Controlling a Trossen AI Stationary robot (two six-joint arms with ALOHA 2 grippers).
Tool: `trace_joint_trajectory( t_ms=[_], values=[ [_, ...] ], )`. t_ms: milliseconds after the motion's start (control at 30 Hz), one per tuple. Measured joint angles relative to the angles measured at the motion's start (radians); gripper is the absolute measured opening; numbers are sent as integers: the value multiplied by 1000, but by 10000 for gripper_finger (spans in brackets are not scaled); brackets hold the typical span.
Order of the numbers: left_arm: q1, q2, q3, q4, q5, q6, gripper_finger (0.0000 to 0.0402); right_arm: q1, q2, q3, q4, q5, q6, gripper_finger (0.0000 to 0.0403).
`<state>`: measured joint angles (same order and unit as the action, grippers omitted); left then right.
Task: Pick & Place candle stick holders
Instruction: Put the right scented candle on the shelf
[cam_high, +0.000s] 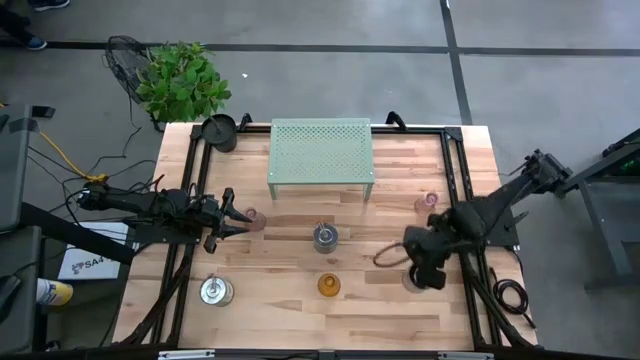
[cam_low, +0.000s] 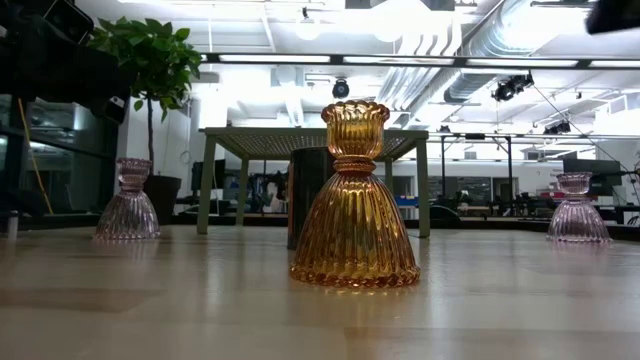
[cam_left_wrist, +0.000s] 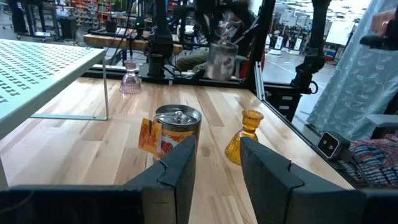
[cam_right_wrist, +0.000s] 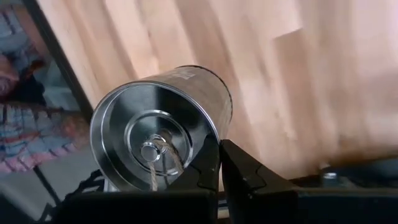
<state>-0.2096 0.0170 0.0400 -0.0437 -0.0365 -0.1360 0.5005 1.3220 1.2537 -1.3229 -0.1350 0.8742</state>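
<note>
My right gripper (cam_right_wrist: 219, 167) is shut on a silvery-grey holder (cam_right_wrist: 163, 127) at the table's right, also in the high view (cam_high: 418, 272) and far off in the left wrist view (cam_left_wrist: 222, 55). My left gripper (cam_high: 240, 217) is open and empty at the table's left, its tips by a pink glass holder (cam_high: 256, 221) standing on its base. Its fingers (cam_left_wrist: 180, 163) point toward a second silvery holder (cam_left_wrist: 178, 126) at the table's middle. An amber glass holder (cam_low: 354, 200) stands near the front. A third silvery holder (cam_high: 216, 291) stands front left, and another pink one (cam_high: 430, 202) at the right. My right gripper pinches the silvery holder at its rim (cam_right_wrist: 210, 144), where the wall meets the open top. One finger seems to lie inside the rim and one outside. The holder is upright, its open top with the wick facing the wrist camera, and lifted off the table.
A pale green perforated shelf (cam_high: 322, 152) stands at the far middle, with a black round pot (cam_high: 220, 131) and a potted plant (cam_high: 182, 82) to its left. Black rails (cam_high: 458, 170) run along both table sides. A person in a plaid garment (cam_left_wrist: 367, 74) is beyond the front edge.
</note>
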Motion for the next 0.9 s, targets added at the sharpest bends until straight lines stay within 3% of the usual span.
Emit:
trace_joint_trajectory(
  t_ms=[533, 900],
  values=[
    [0, 0, 0, 0, 0, 0, 124, -442, 8, 368, -228, 53, -377, 0],
    [0, 0, 0, 0, 0, 0, 124, -716, 240, 636, -249, -65, -677, 0]
  ],
)
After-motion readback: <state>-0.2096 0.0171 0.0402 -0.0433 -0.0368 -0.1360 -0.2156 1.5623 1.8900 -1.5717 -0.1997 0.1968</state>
